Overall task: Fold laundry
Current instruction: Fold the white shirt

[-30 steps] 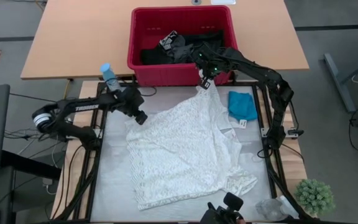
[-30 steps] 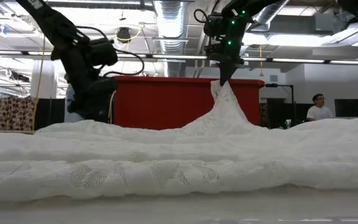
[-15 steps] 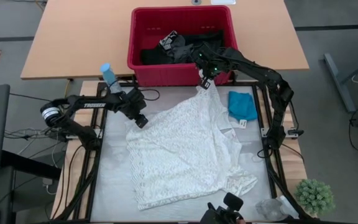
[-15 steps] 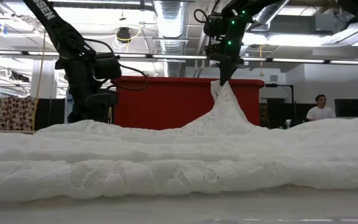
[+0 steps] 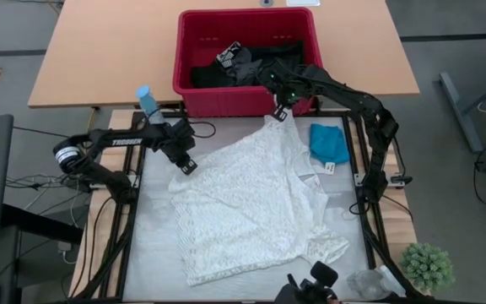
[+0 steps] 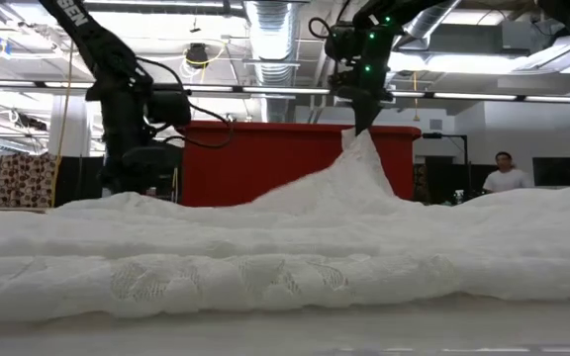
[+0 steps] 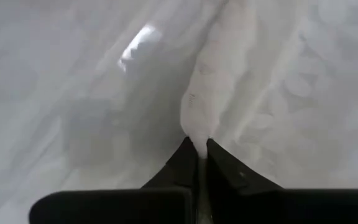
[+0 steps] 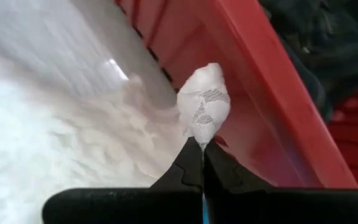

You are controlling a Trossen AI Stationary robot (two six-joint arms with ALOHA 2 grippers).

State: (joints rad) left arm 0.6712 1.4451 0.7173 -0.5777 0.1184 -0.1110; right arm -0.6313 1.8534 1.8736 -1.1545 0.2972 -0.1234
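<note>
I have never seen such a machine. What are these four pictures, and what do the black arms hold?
This is a robot with two dark arms at a table. One picture looks down from above, one looks level across the table, and two come from cameras on the wrists. A white lacy garment lies spread on the table. The left gripper is shut on its edge, and the right gripper pinches a corner lifted beside the red basket, which holds dark clothes. A small teal garment lies nearby.
</note>
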